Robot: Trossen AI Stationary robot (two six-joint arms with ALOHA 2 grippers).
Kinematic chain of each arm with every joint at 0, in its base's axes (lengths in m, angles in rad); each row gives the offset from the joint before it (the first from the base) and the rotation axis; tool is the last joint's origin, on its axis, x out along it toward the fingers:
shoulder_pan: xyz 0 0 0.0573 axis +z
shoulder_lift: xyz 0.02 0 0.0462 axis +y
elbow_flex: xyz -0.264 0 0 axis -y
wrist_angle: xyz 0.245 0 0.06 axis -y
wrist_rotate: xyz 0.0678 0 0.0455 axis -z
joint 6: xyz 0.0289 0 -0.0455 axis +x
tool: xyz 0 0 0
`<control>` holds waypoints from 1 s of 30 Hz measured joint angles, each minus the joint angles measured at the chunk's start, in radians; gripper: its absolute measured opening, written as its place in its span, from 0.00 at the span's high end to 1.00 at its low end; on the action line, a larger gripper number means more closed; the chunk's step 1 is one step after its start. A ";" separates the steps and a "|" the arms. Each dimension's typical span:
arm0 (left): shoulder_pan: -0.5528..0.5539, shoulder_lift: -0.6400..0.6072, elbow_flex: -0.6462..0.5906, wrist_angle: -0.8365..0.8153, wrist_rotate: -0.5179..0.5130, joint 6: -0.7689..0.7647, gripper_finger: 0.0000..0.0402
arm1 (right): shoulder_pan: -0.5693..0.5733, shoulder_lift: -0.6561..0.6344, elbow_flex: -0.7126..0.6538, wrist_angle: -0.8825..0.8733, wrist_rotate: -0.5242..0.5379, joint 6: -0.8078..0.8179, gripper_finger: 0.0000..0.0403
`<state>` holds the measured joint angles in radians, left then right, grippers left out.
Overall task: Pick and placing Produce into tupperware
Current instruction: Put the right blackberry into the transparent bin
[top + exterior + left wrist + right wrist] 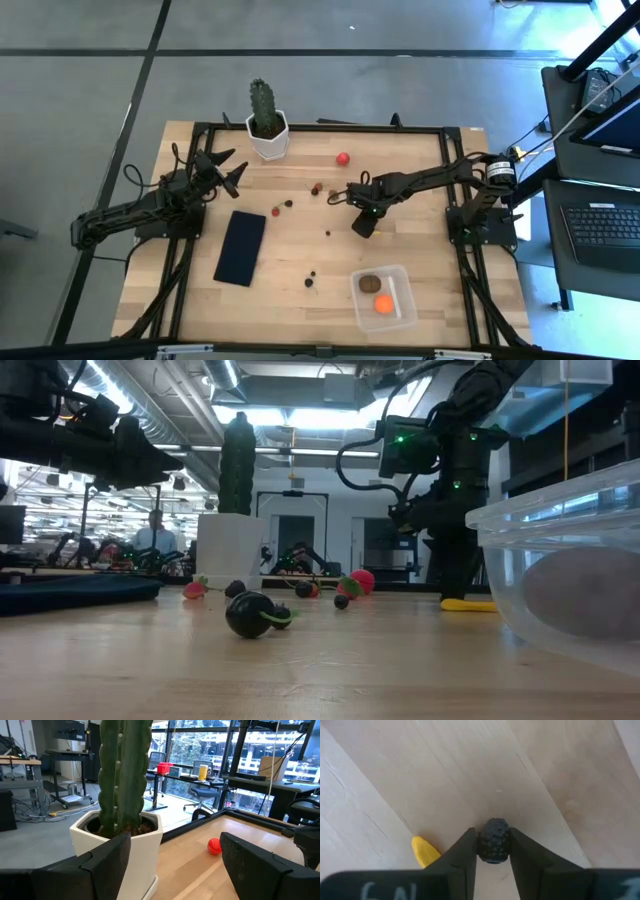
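My right gripper [363,228] points straight down at the middle of the table, shut on a dark bumpy berry [493,840]. A thin yellow piece [424,851] lies on the wood right beside it. The clear tupperware [400,275] stands near the front edge, right of centre, with a brown piece [371,283] and an orange ball [383,305] in it. A red ball [343,158] and several dark bits, one of them [275,211], lie scattered on the table. My left gripper [232,170] waits open at the far left, facing the cactus. My right gripper pinches the dark berry between its two fingers, one finger [465,850] on each side of its middle [493,851]. The fingers come from above, pointing down. The berry sits low at the table top; whether it is lifted clear I cannot tell.
A green cactus in a white pot [266,125] stands at the far edge, close before my left gripper [172,845]. A flat navy rectangle [241,247] lies left of centre. A dark berry with a green stem [255,615] lies near the front.
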<state>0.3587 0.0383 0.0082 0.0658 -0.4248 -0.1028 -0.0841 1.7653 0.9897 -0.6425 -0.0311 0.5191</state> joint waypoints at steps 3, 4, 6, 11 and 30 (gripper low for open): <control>0.000 0.000 0.000 0.000 0.000 0.000 0.26 | 0.000 0.000 0.000 -0.001 0.000 0.004 0.76; 0.000 0.000 0.000 0.000 0.000 0.000 0.26 | 0.000 0.000 0.003 -0.004 0.000 0.004 0.76; 0.000 0.000 0.000 0.000 0.000 0.000 0.26 | 0.003 0.002 0.015 -0.020 -0.006 0.002 0.76; 0.000 0.000 0.000 0.000 0.000 0.000 0.26 | 0.035 -0.007 0.104 -0.088 -0.052 -0.005 0.76; 0.000 0.000 0.000 0.000 0.000 0.000 0.26 | 0.526 -0.027 0.439 -0.460 -0.054 0.701 0.76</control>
<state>0.3588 0.0383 0.0082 0.0658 -0.4248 -0.1024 0.4420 1.7378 1.4288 -1.1029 -0.0856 1.2206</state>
